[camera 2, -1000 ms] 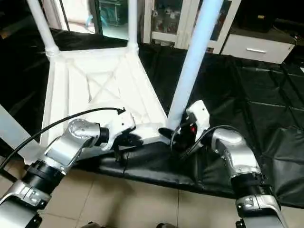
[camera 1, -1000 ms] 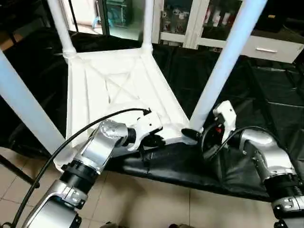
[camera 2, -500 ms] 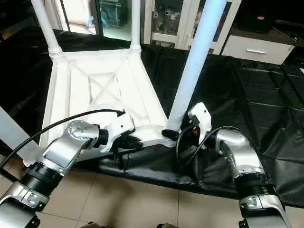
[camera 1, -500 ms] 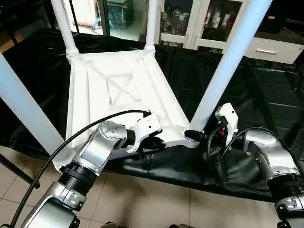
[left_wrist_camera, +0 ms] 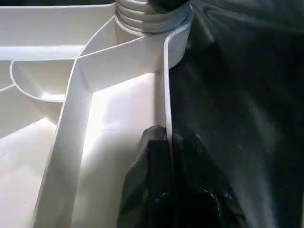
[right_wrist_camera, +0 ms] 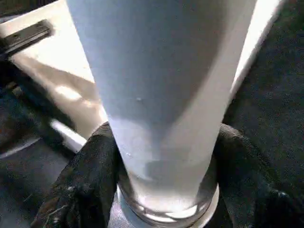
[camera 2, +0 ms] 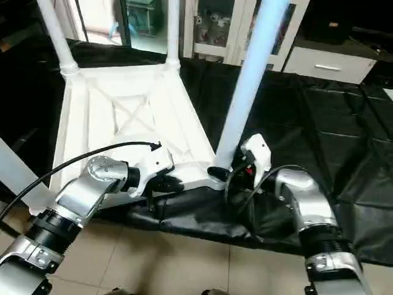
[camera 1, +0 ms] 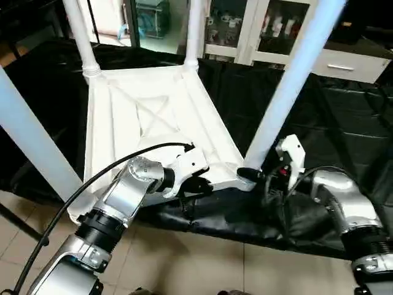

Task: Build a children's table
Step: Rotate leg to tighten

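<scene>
A: Item 1, children's table [camera 1: 153,117]. Location?

B: Upside down on black-sheeted table [camera 1: 344,129], near front edge. Four legs up; far two in their sockets, near-left leg [camera 1: 31,141] at pic edge, near-right leg [camera 1: 288,86] in its corner socket [right_wrist_camera: 166,209].

A: Change vs. a sec ago?

B: Right claw [camera 2: 236,175] has narrowed from wide open, fingers now closing round base of near-right leg. Wrist view: dark pads [right_wrist_camera: 90,175] either side of the tube, just above the socket collar, touching or v. close; can't confirm firm clamp. Left claw no change. Table top itself hasn't shifted.

A: Meaning for task?

B: Judgement only: all four legs look fitted, so this is prob. last-leg seating or tightening. Grip low on the tube suits a twist or push into the socket. Then flip upright remains.

A: Item 2, left claw [camera 1: 199,183]. State?

B: Shut on raised rim [left_wrist_camera: 167,85] of the top, fingers pinching the thin wall near that same corner. Acts as a brace.

A: Arm poses?

B: Left forearm comes in from lower left, elbow bent, wrist angled inward along the front rim. Right forearm from lower right, wrist turned inward toward the leg base, cable looping under it.
</scene>
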